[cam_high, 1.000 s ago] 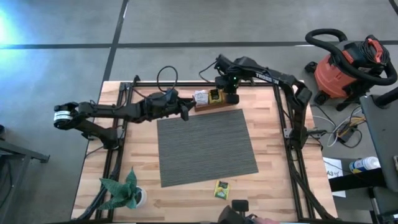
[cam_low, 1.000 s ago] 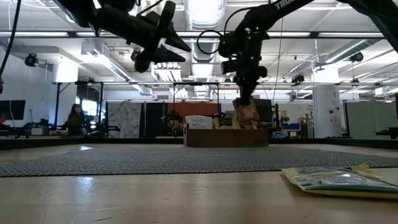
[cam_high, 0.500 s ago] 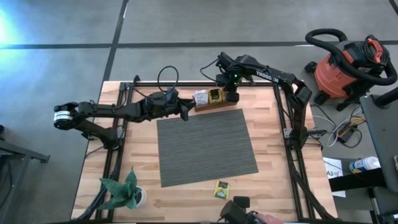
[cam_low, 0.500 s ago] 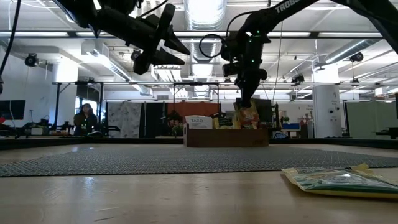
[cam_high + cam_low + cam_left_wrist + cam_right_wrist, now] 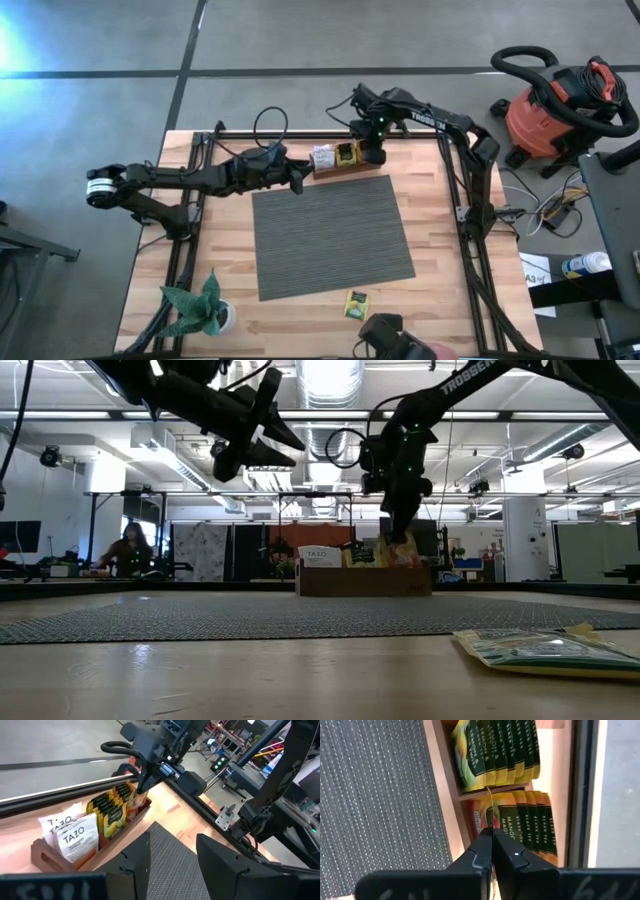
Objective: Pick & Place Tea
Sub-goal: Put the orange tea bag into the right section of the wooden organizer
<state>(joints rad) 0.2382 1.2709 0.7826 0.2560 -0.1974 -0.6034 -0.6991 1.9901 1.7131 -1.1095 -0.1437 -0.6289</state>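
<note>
The right gripper [image 5: 492, 851], clamped on a thin orange tea packet [image 5: 489, 815], hangs over the wooden rack [image 5: 338, 160] at the bench's far edge.

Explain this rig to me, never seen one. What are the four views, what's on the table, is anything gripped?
Two dark robot arms work at a wooden table. One camera looks straight down, one sits level with the tabletop, and one rides on each wrist. On the table lie a grey mat, a wooden tray of upright tea packets at the far edge, one loose green packet near the front edge, and a small potted plant. The right gripper is over the tray, shut on a thin packet seen edge-on. The left gripper hovers open beside the tray, holding nothing.
</note>
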